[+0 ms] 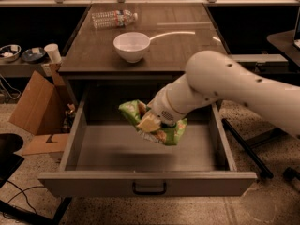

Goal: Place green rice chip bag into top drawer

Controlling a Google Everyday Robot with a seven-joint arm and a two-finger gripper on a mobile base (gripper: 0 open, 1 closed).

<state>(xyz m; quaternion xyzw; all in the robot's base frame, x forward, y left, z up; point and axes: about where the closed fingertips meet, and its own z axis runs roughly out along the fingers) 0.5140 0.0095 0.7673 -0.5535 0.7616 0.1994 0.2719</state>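
The green rice chip bag is crinkled and bright green, held in the air over the middle of the open top drawer. My gripper reaches in from the right on a thick white arm and is shut on the bag. The drawer is pulled fully out, grey, with a small black handle at the centre of its front panel. The bag hangs a little above the drawer floor, inside the drawer's outline.
On the brown tabletop above the drawer stand a white bowl and a lying clear water bottle. A cardboard box sits on the floor at the left. Black chair legs are at the right.
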